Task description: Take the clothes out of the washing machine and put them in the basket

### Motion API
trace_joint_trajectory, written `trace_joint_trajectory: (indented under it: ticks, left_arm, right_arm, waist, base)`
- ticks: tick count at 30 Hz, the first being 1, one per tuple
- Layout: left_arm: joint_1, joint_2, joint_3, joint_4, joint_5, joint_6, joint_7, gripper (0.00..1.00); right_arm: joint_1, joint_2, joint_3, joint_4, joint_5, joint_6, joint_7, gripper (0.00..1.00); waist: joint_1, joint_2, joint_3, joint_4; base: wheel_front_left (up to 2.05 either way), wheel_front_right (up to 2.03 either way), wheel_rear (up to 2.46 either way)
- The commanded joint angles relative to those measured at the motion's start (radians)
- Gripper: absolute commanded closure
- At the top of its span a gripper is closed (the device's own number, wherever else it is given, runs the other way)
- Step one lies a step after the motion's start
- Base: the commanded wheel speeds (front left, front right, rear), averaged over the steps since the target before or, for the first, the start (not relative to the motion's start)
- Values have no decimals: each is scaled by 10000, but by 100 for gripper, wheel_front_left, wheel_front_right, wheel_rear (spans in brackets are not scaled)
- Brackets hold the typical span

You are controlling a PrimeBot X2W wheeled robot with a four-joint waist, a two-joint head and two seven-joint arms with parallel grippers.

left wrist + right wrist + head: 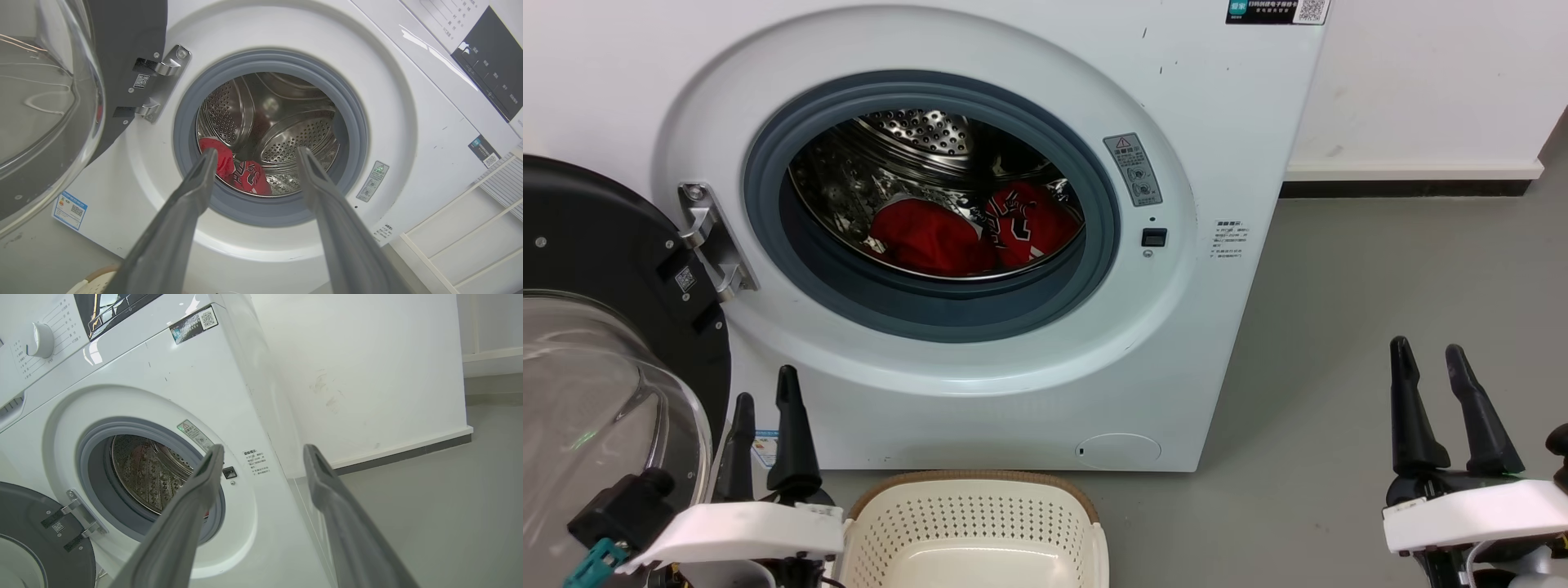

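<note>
A plain white wall (1421,82) stands at the back. Along its foot runs a white ledge (1413,170), and just under that a dark skirting strip (1405,189). A smooth grey floor (1380,310) spreads out from the wall's base. Faint brownish scuffs (327,392) mark the wall above the ledge. Past the wall's right edge, a second pale wall (490,326) sits further back. The light is even.

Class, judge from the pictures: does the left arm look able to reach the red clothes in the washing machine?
Probably yes: the door stands wide open, nothing sits before the drum, and the open left pincer points at the clothes.
</note>
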Motion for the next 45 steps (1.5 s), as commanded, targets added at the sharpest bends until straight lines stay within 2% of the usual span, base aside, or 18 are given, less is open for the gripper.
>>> trace_joint_trajectory:
  ticks: [1,10,21,23,37,43,45]
  left_arm:
    - [17,21,-149,-308,574,151,-110,0]
    - [146,67,-736,-713,2162,660,-376,0]
    - [340,437,-1566,-681,3396,1404,-656,0]
    - [464,393,-1611,-581,3313,1379,-705,0]
    - [800,376,-1755,-201,4724,1300,-1028,0]
    - [956,340,-1881,-160,5011,755,-1156,0]
    - [1004,327,-1869,-96,5093,708,-1173,0]
  right_arm:
    - [30,-50,51,-275,-492,1,-112,0]
    - [246,-50,310,-613,-1874,1,-376,0]
    - [516,-50,544,-771,-3240,0,-665,0]
    - [564,-50,593,-764,-3453,0,-714,0]
    - [939,-46,1021,-445,-4667,0,-1040,0]
    - [1056,-46,952,-293,-4970,-2,-1157,0]
    - [1080,-46,911,-240,-4954,-2,-1183,0]
  waist:
    - [0,0,-13,-6]
    - [0,0,-57,-31]
    - [0,0,-124,-50]
    - [0,0,-143,-53]
    - [0,0,-245,-64]
    - [0,0,-283,-62]
    - [0,0,-292,-62]
  base:
    - [0,0,0]
    - [0,0,0]
    - [0,0,0]
    - [0,0,0]
    - [0,0,0]
    - [0,0,0]
    - [0,0,0]
